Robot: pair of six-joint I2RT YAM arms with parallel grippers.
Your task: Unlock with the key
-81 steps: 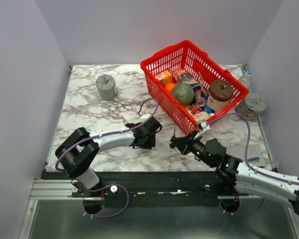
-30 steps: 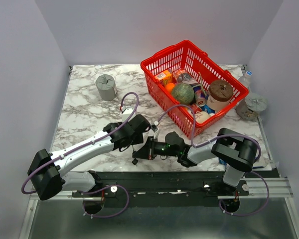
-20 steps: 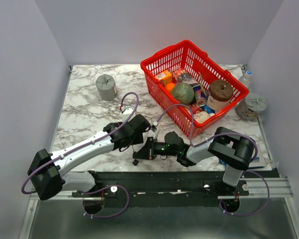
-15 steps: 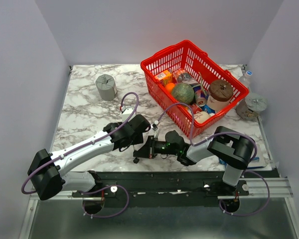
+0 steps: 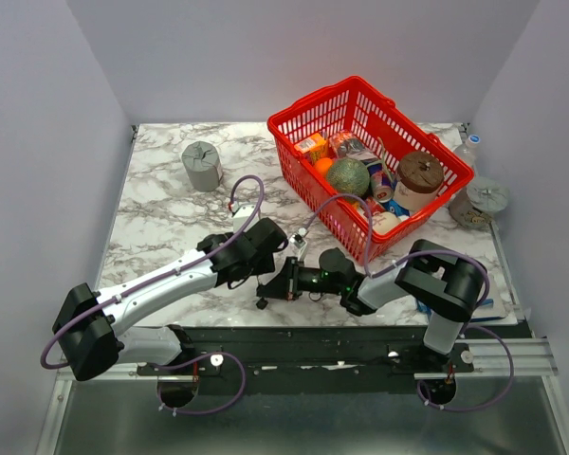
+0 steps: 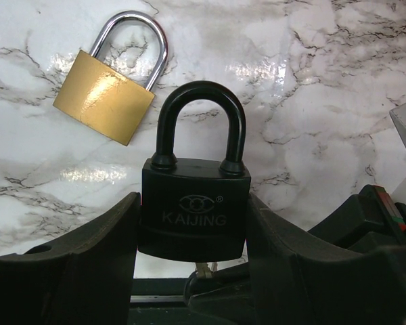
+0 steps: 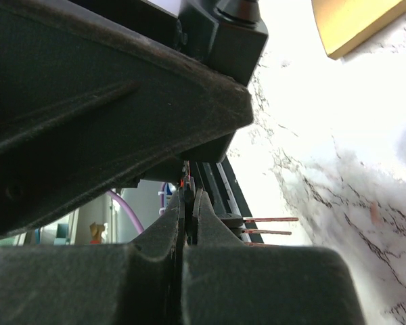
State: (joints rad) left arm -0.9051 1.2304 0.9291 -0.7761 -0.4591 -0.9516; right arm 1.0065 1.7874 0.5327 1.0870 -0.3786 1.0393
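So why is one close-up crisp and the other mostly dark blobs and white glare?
Left wrist: sharp, the lettering on the black padlock reads clearly, with glare patches on the marble table and the brass padlock. Right wrist: the right end effector and other dark parts sit so near the lens that they blur, and the marble is blown out white. Top external: evenly lit, soft shadows.

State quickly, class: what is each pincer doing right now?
Left pincer: closed on the black padlock.
Right pincer: closed; whether it holds anything cannot be told.
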